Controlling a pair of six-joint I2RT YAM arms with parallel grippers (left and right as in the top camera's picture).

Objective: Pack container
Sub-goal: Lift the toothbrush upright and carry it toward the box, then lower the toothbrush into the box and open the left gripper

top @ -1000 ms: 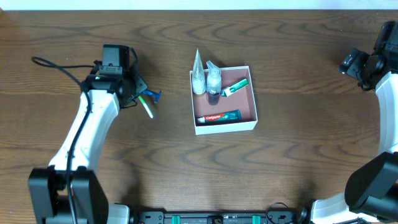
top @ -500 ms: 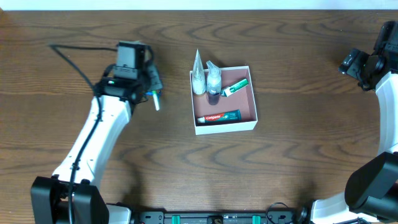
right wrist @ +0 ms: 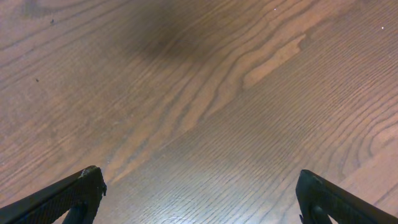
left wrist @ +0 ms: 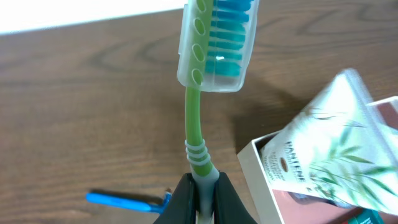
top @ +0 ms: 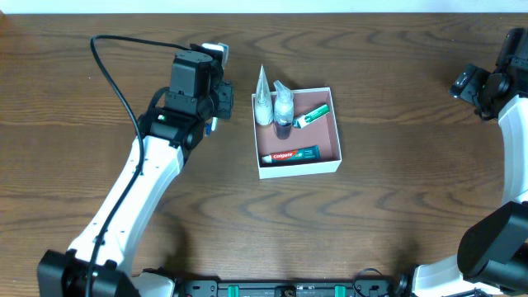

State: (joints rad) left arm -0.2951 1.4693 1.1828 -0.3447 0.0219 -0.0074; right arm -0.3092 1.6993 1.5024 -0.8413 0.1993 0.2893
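The container (top: 301,170), a shallow square box with white walls and a pink-brown floor, sits at mid table. In it lie a Colgate tube (top: 290,154), a small green tube (top: 312,115) and a little bottle (top: 283,106); a Pantene sachet (top: 263,99) leans on its left wall. Just left of the box, my left gripper (top: 216,87) is shut on the handle of a green toothbrush (left wrist: 194,124) whose head wears a clear cap (top: 216,49). The left wrist view shows the gripper (left wrist: 202,193) beside the box corner (left wrist: 255,162). My right gripper (right wrist: 199,193) stands open over bare wood.
A blue razor (left wrist: 124,200) lies on the table below and left of the left gripper; the arm hides it from overhead. A black cable (top: 115,66) loops behind the left arm. The right arm (top: 478,87) sits at the far right edge.
The left arm has swung right toward the container, carrying the toothbrush up off the table. The blue razor stayed on the wood. The right arm has not moved.
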